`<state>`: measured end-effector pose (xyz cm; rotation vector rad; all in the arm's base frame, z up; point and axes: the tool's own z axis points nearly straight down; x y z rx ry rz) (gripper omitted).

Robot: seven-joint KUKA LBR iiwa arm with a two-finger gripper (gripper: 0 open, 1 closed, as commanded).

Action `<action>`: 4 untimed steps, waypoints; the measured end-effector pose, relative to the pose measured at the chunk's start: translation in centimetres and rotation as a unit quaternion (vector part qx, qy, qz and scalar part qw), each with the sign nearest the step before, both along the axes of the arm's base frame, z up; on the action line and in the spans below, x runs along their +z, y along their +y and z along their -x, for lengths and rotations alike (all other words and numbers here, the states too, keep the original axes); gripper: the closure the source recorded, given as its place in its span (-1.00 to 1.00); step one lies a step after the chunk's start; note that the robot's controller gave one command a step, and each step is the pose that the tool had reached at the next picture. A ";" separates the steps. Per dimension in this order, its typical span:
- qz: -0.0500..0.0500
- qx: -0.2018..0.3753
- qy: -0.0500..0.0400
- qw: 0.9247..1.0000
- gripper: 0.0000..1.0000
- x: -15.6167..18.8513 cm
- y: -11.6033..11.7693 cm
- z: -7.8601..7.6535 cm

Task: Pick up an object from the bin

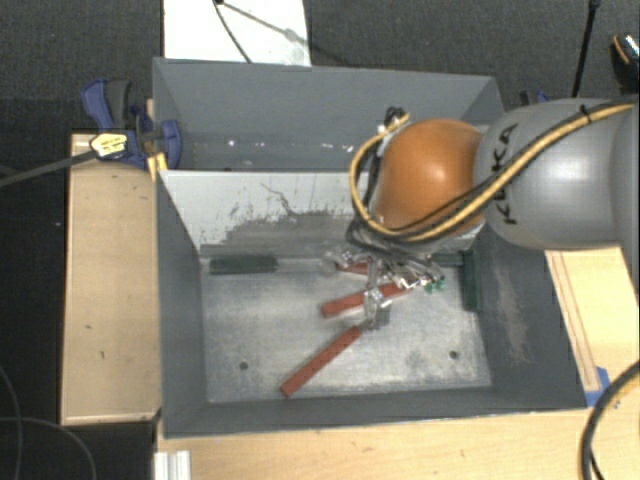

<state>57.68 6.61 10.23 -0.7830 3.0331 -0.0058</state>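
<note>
Grey metal bin [300, 118] with sloped walls and a flat floor, so loose pieces settle flat on the bottom. KUKA arm [560, 183] comes in from the right over the rim, with the orange cover [425, 173] and looped cables at the wrist, and is bent downward so the claw can meet the floor from above. A long red-brown stick [322, 358] lies flat and diagonal on the near-middle floor, its far end near the claw. A dark bar [242, 264] lies at the foot of the far wall on the left. Another dark bar [468, 283] lies along the foot of the right wall; both probably slid there. A short red stick [345, 306] lies flat at mid floor, running left from under the claw. The claw [378, 303] is low at mid floor, slightly right of centre, right at the short stick's right end and seemingly touching it. Open or closed: cannot tell, since the wrist hardware and cover hide it. A small green bit [434, 285] lies just right of the claw. The likely target is the short red stick, directly below and left of the claw, but no grip is confirmed.
</note>
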 end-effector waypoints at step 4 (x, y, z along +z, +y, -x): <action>-0.002 -0.053 0.005 0.999 1.00 -3.2 -5.4 0.5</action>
